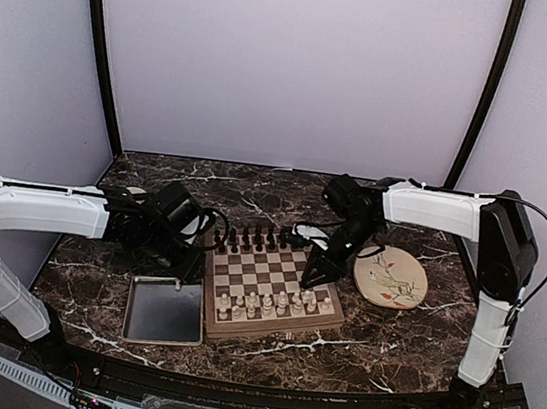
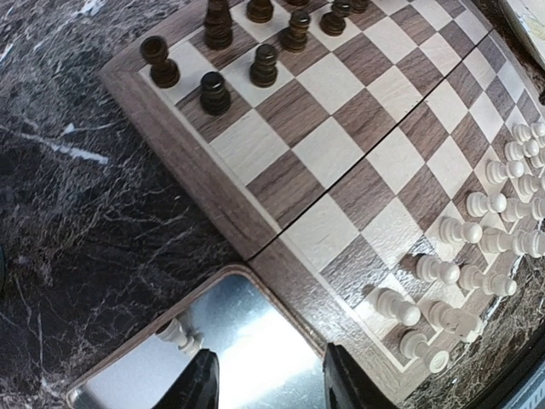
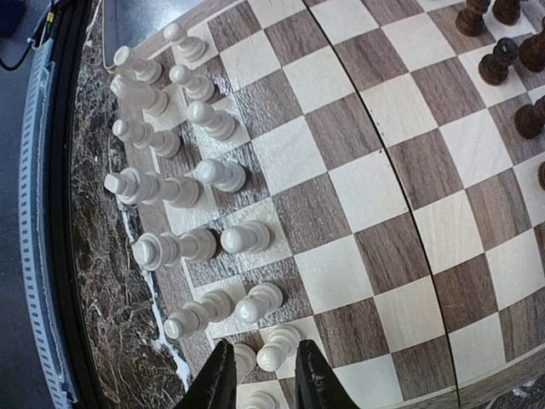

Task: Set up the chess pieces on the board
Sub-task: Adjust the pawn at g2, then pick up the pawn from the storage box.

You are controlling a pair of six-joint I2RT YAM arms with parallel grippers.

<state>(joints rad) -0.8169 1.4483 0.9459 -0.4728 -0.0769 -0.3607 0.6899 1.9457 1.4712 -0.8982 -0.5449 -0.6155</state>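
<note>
The board (image 1: 263, 267) lies mid-table with dark chess pieces (image 1: 254, 239) along its far rows and cream ones (image 1: 270, 305) along its near rows. My right gripper (image 1: 311, 284) is low over the right half of the board. In the right wrist view its jaws (image 3: 266, 379) stand narrowly open around a white pawn (image 3: 277, 348) that stands upright on a light square, with small gaps on both sides. My left gripper (image 2: 268, 388) is open over the grey tray (image 2: 281, 358). A single cream piece (image 2: 177, 334) lies in the tray by the left finger (image 2: 197, 385).
A round floral plate (image 1: 390, 277) sits to the right of the board. The tray (image 1: 163, 313) lies against the board's left side. The tabletop is dark marble (image 1: 156, 174), and pale walls enclose it on three sides.
</note>
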